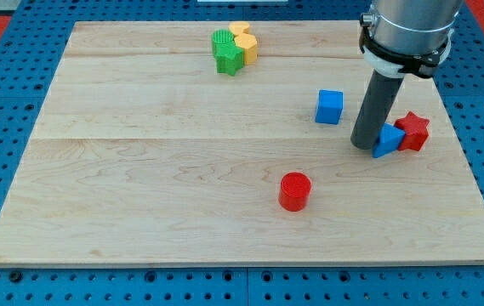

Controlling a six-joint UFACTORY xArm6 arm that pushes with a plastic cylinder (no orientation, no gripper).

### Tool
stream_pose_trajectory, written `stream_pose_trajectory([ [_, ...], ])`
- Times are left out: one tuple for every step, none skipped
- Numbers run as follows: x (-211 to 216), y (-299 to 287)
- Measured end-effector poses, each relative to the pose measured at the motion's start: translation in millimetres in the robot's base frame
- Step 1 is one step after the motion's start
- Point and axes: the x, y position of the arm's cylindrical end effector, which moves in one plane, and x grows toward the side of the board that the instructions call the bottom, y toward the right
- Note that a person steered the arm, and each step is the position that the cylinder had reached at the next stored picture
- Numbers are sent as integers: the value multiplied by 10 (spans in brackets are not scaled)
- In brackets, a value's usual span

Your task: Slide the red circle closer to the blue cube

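The red circle lies on the wooden board below the middle, toward the view's right. The blue cube sits up and to the right of it, well apart. My tip is the lower end of the dark rod, down on the board to the right of the blue cube and up-right of the red circle, touching neither. It stands against the left side of a blue triangular block.
A red star touches the blue triangular block on its right. At the view's top middle, green blocks and yellow blocks are bunched together. The board's right edge lies just beyond the red star.
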Motion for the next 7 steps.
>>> stream_pose_trajectory([
  [72,-183],
  [398,-172],
  [764,-101],
  [1161,-226],
  [1621,-595],
  [1675,-736],
  [1392,-1044],
])
